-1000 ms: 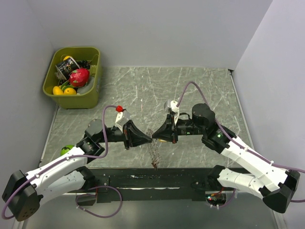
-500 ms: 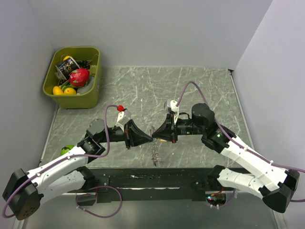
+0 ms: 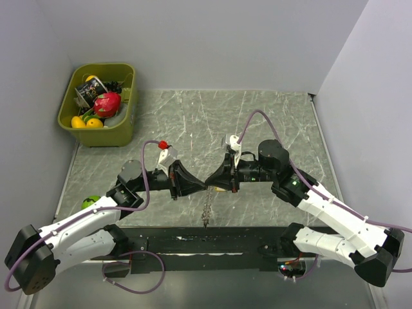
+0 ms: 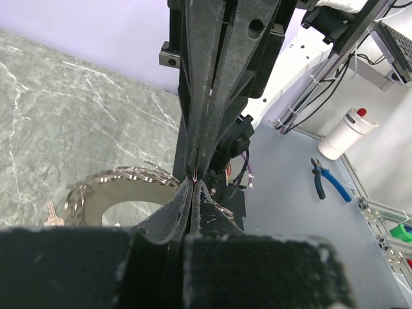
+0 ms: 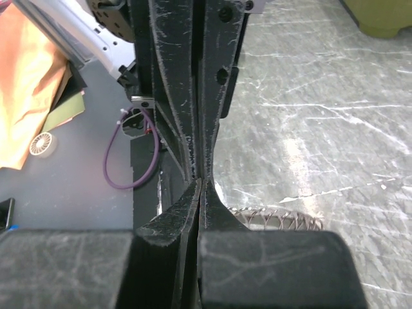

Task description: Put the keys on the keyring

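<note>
My left gripper [image 3: 201, 187] and right gripper [image 3: 211, 186] meet tip to tip above the middle of the marble table, both shut. The keyring [image 3: 206, 209], a spiky wreath of small grey keys, hangs just under that meeting point, off the table. In the left wrist view the keyring [image 4: 109, 183] runs leftward from my left gripper [image 4: 195, 187]. A small pale key [image 4: 53, 215] shows at its far end. In the right wrist view the keyring [image 5: 283, 219] emerges beside my right gripper [image 5: 201, 183]. A thin reddish sliver sits between the touching tips; what it is stays hidden.
A green bin [image 3: 122, 132] with toy fruit stands at the far left corner. A green ball [image 3: 91, 201] lies by the left arm. Beyond the table, blue pliers [image 4: 331, 183] and a white bottle [image 4: 347, 132] lie on a grey bench.
Both grippers stay shut and tip to tip. The left arm has edged slightly right and the hanging keyring's lower end has swung a little left.
</note>
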Robot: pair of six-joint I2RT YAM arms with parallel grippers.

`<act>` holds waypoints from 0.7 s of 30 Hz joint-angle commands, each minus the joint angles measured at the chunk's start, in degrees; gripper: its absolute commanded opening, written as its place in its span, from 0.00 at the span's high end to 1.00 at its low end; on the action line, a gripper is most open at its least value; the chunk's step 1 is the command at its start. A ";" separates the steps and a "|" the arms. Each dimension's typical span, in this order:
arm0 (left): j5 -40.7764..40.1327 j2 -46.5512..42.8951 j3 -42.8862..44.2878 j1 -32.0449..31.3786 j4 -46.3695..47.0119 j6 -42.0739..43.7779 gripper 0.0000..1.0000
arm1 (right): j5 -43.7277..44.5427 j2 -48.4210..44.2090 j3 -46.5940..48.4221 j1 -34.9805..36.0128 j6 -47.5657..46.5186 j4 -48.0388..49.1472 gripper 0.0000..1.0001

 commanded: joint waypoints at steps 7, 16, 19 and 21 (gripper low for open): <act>-2.30 -2.45 0.47 -0.30 2.35 0.64 0.99 | 7.03 -4.33 -2.55 -1.07 0.89 3.71 0.84; -4.59 -5.53 -0.23 -0.30 0.68 2.13 0.99 | 1.23 -5.66 -4.84 -1.86 0.89 5.21 0.40; -4.06 -5.62 -0.15 -0.30 0.24 2.48 0.99 | -0.88 -5.83 -5.10 -1.95 1.07 6.27 0.38; -4.15 -5.79 -0.15 -0.21 0.07 2.57 0.99 | -2.37 -6.10 -5.10 -1.95 1.15 6.97 0.37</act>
